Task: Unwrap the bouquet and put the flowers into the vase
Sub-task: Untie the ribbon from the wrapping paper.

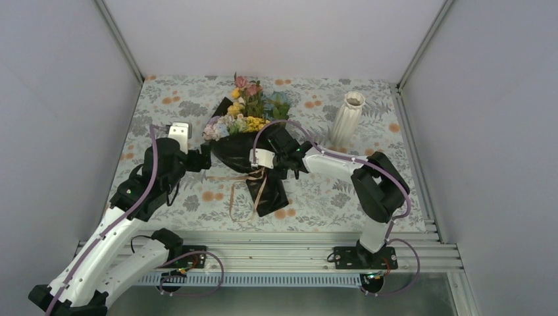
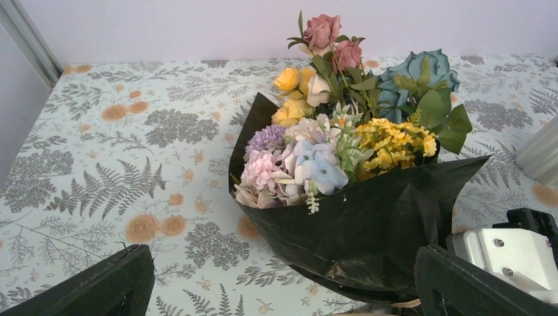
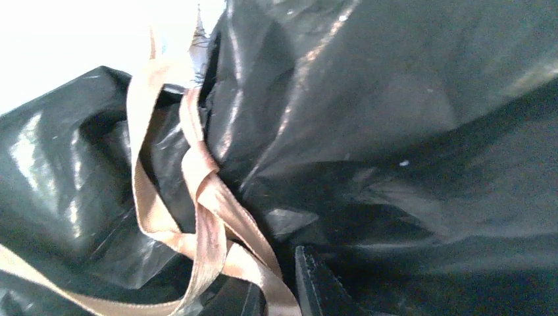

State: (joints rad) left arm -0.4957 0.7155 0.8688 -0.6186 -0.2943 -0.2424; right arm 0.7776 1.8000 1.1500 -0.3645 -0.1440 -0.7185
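Note:
The bouquet (image 1: pixel 240 131) lies in the middle of the table, its flowers (image 1: pixel 247 108) (image 2: pixel 342 131) pointing to the far side out of a black wrap (image 2: pixel 381 224) (image 3: pixel 395 99). A tan ribbon (image 1: pixel 253 191) (image 3: pixel 197 197) is tied round the wrap's narrow end and trails toward the near edge. My right gripper (image 1: pixel 260 164) (image 3: pixel 283 296) is pressed against the wrap at the knot, its jaws close together with a strand of ribbon between them. My left gripper (image 1: pixel 202 158) (image 2: pixel 283 293) stands open just left of the wrap, nothing between its fingers. The white ribbed vase (image 1: pixel 347 117) stands upright at the far right.
A floral-print tablecloth (image 1: pixel 171 125) covers the table, with grey walls on three sides. The right gripper's white body (image 2: pixel 510 253) shows at the lower right of the left wrist view, and the vase's side (image 2: pixel 543 155) at its right edge.

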